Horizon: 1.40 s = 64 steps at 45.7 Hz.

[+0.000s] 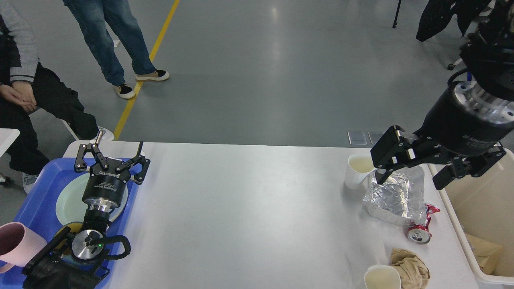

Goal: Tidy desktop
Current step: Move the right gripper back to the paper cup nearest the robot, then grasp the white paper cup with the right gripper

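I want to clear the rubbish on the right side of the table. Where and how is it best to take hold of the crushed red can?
Probably the crushed red can is best gripped across its round lower body, coming from above. It lies on its side on the desktop, open end toward the camera. Its bent top is tucked against the foil container, so the near end looks freer. The right hand is open above the foil.

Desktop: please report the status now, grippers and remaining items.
Left gripper open over blue tray. Right gripper open above foil. Desktop not tidy: two cups, can, brown wad remain. Nothing blocking.
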### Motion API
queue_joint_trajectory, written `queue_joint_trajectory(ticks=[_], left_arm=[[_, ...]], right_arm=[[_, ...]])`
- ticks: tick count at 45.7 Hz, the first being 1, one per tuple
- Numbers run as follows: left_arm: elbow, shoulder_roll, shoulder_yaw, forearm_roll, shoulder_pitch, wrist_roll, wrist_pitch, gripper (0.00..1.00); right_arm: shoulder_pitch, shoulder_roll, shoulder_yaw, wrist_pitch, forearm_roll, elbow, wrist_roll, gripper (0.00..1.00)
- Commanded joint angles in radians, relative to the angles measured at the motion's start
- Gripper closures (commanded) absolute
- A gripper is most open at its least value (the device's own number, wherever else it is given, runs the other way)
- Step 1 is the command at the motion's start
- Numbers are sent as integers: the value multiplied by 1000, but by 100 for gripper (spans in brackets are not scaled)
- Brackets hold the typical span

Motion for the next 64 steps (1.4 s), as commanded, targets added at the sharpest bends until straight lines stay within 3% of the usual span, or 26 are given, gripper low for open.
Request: queue_joint_trajectory(ticks=[1, 8, 15, 28, 36, 44, 64], left_arm=[[0, 0, 1, 0, -1, 0, 0, 4], [0, 0, 1, 0, 1, 0, 0, 4], [0, 0, -1, 0, 1, 0, 0, 4], [0, 0, -1, 0, 1, 0, 0, 4], [0, 0, 1, 0, 1, 0, 0, 4], [0, 0, 1, 0, 1, 0, 0, 4], [0, 0, -1, 0, 1, 0, 0, 4]], right_arm=[[-41, 0, 36, 0, -1, 3, 0, 2], [-97, 0, 81, -40, -4, 31, 0, 10], [-215, 6, 84, -208, -4, 34, -2, 9], [-484, 8, 91, -313, -2, 34, -2, 10], [-688, -2, 133, -460, -10, 25, -2, 9], [-814, 5, 176, -649, -5, 25, -3, 9], [-1012, 95, 196, -870, -4, -54, -3, 10]])
